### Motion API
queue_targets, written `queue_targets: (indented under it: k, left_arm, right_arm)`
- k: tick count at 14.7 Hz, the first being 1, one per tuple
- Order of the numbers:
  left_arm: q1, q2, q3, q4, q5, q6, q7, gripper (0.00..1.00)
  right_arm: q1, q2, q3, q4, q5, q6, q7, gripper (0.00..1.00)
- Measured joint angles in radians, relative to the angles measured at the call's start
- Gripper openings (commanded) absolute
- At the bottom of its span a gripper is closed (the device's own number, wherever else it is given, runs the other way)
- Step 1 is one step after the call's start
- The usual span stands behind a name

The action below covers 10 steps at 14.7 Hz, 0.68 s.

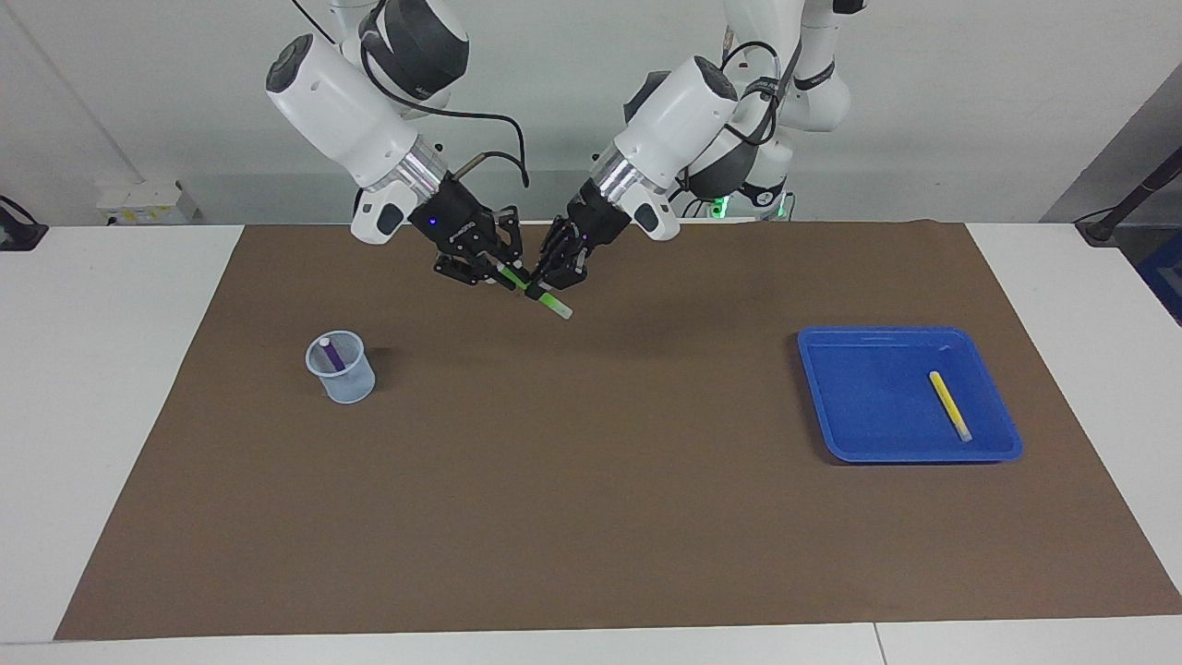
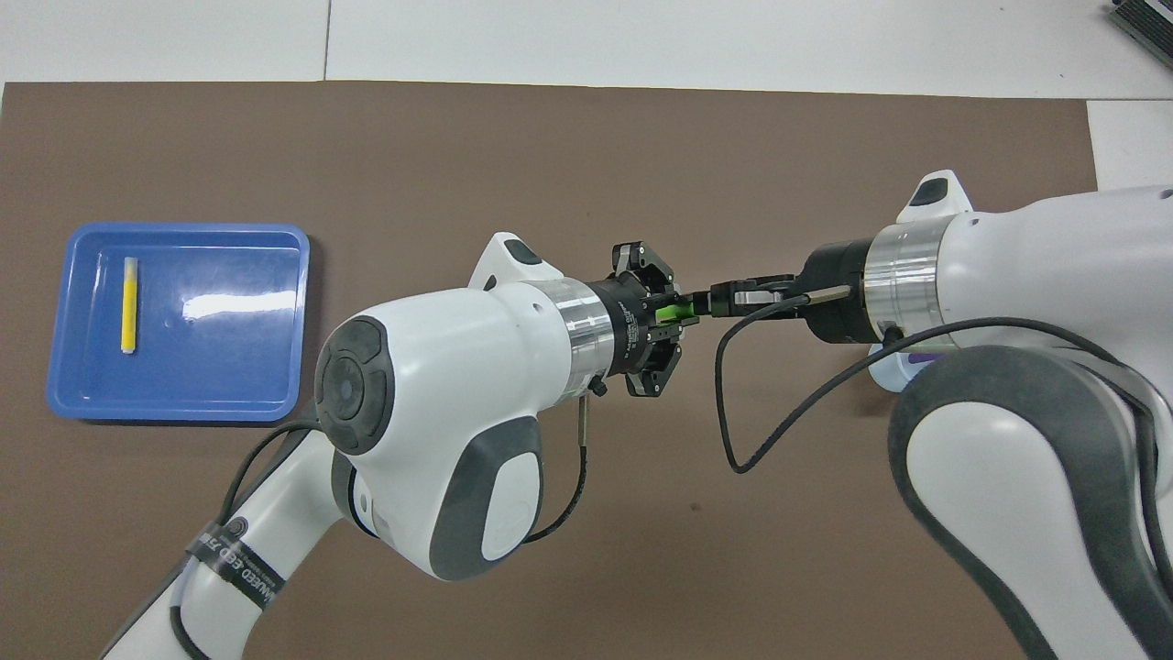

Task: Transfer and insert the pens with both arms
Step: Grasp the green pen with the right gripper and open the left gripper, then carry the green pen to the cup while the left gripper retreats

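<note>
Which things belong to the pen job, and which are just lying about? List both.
Job: green pen between left pincer and right pincer; purple pen in cup; yellow pen in blue tray.
Lying about: brown mat; white box at the table's edge.

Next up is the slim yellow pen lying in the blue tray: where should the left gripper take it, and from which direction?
Grip the slim yellow pen at mid-barrel, coming straight down from above with the fingers across its width. It lies flat on the floor of the blue tray, apart from the raised walls, so both long sides look free; its pale end points away from the robots.
</note>
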<state>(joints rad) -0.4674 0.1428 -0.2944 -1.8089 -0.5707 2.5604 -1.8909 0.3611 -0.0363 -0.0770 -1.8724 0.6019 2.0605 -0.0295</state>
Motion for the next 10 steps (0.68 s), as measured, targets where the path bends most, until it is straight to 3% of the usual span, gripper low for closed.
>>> queue_targets:
  k: [2,4,5,8,10]
  left_arm:
    - [0.000,0.000,0.000,0.000,0.000,0.000,0.000,0.02]
    - [0.000,0.000,0.000,0.000,0.000,0.001,0.000,0.52]
    - [0.000,0.000,0.000,0.000,0.000,0.001,0.000,0.60]
    - [0.002,-0.014,0.006,0.000,0.000,-0.011,0.000,0.76]
    - [0.006,-0.034,0.013,0.000,0.000,-0.042,0.000,0.77]
  right_arm:
    - [0.000,0.000,0.000,0.000,0.000,0.000,-0.011,0.00]
    - [0.000,0.000,0.000,0.000,0.000,-0.001,-0.021,0.00]
    - [-0.001,0.000,-0.001,0.000,-0.003,-0.004,-0.025,0.00]
    - [-0.007,0.001,-0.012,0.000,-0.016,-0.020,-0.056,0.00]
    - [-0.021,0.001,-0.013,0.000,-0.058,-0.021,-0.065,0.00]
